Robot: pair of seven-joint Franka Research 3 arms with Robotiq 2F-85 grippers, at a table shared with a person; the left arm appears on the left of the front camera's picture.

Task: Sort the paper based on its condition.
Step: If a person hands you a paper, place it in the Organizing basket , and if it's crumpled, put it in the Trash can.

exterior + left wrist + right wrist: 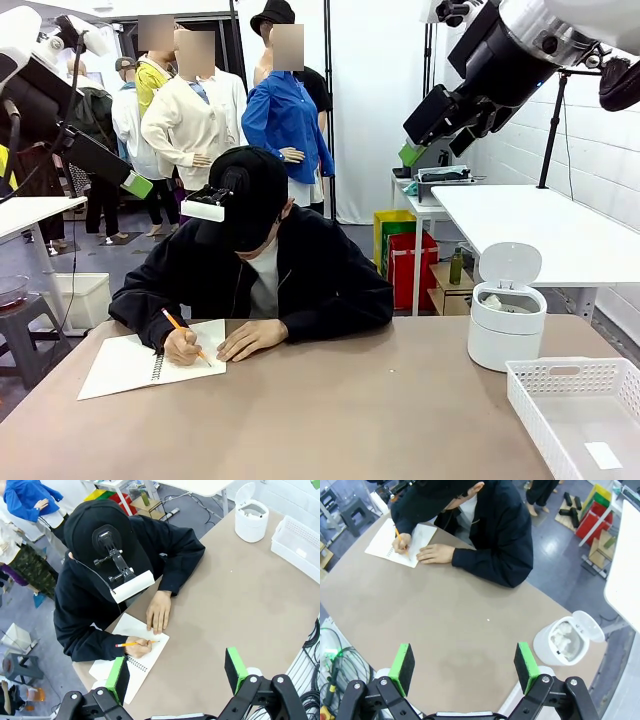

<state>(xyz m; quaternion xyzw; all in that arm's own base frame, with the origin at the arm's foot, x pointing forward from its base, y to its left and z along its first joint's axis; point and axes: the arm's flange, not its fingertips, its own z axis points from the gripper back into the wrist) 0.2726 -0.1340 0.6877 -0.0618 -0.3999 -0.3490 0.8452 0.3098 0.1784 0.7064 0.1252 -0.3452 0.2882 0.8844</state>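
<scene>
The left gripper (176,675) is hanging high above the table (240,605), with its jaws spread wide and nothing between the green pads (235,669). The right gripper (464,665) is doing the same on its side: the jaws are fully apart, holding nothing, and it is looking down at bare tabletop. In the front view both arms are raised well above the working surface.

Going outward, the small white bin (543,647) is standing with its lid (590,625) flipped up, and crumpled paper lumps (565,639) are lying inside it. Near the bin, at the robot's right, the white basket (528,412) is holding a flat slip (603,455). It looks like a single slip, though from this angle I cannot be sure. At the far side the person is bending over a spiral notebook (125,362) and writing with an orange pencil (180,328) in one hand (183,345). The other hand (250,338) is resting at the page edge.

I judge that the sorting is in a waiting step: the pieces I can see are already lying in their containers, and the next one is probably coming from the person. The next move is calling for patience first, and then for reading the condition of the new piece. A lump goes to the bin and a flat slip goes to the basket. A slip lying flat on the table will need a low, careful pinch.
</scene>
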